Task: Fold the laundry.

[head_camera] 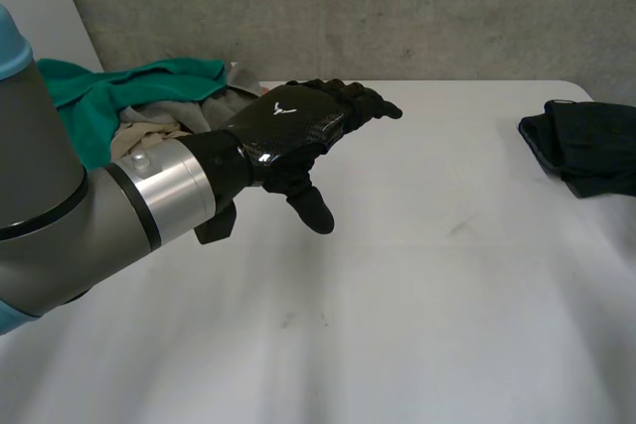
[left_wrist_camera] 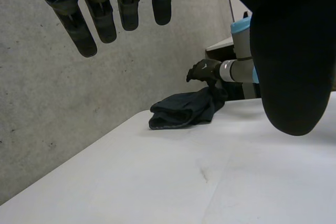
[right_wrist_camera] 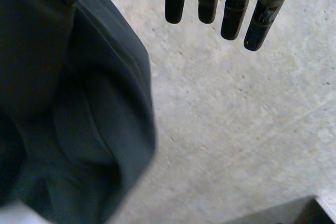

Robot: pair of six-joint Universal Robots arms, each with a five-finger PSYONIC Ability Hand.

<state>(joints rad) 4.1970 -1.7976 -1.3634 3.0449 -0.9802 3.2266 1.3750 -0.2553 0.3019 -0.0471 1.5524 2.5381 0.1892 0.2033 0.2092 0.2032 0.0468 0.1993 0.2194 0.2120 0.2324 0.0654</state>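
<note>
Left robot hand [head_camera: 293, 126] hovers over the middle of the white counter [head_camera: 417, 295], fingers straight, thumb hanging down, holding nothing. Right robot hand [right_wrist_camera: 231, 3] has its fingers straight and apart, gripping nothing. Dark cloth [head_camera: 586, 146] lies folded at the counter's right edge, just beside that hand. Laundry pile [head_camera: 159, 116], green cloth [head_camera: 89, 96] on top, sits at the far left corner behind the left arm.

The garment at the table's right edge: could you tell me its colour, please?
The garment is black, clearest in the left wrist view.
</note>
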